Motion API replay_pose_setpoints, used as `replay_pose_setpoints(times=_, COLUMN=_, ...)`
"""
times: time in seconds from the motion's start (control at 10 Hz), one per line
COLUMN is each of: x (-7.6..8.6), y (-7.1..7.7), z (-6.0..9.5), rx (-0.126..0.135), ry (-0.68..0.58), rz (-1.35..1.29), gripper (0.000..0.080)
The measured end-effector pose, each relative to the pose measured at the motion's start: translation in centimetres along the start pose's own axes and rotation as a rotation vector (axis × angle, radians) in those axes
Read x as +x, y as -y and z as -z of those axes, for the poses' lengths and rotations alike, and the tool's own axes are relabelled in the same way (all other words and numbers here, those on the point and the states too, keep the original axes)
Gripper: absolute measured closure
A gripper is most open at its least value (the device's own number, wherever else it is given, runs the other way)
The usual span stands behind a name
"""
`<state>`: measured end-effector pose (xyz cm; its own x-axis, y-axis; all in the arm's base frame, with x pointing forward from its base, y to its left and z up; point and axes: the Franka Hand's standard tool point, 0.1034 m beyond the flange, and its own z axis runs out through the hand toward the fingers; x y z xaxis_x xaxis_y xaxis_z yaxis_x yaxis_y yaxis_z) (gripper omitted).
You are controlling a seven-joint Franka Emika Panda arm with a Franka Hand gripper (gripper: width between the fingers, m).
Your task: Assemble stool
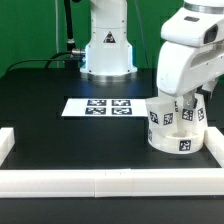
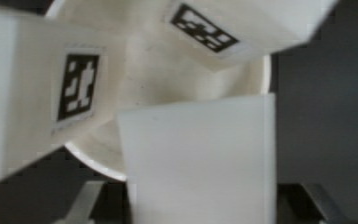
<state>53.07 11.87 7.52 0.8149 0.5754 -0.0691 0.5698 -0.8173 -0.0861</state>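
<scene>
The round white seat [image 1: 178, 141] lies on the black table at the exterior view's right, with tags on its rim. White block legs stand up from it: one at the exterior view's left [image 1: 157, 113], and another under the hand [image 1: 192, 116]. My gripper [image 1: 184, 101] hangs right over the seat. In the wrist view my gripper [image 2: 201, 203] is shut on a plain white leg [image 2: 197, 150], which stands on the seat [image 2: 144, 110]. Two tagged legs [image 2: 44, 88] [image 2: 233, 28] stand beside it on the seat.
The marker board [image 1: 100, 106] lies flat in the middle of the table. Long white border bars run along the front [image 1: 100, 181] and the exterior view's left edge [image 1: 8, 142]. The robot base [image 1: 108, 50] stands at the back.
</scene>
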Motion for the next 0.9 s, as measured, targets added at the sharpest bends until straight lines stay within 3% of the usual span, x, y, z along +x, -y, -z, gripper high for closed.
replay_pose_setpoints(times=0.7, x=0.16, y=0.37, z=-0.05, rx=0.030, ry=-0.028, rz=-0.422, gripper=0.0459)
replay_pose_setpoints(times=0.9, x=-0.44, y=0.66, z=-0.12, rx=0.058, ry=-0.050, rz=-0.643, gripper=0.0459)
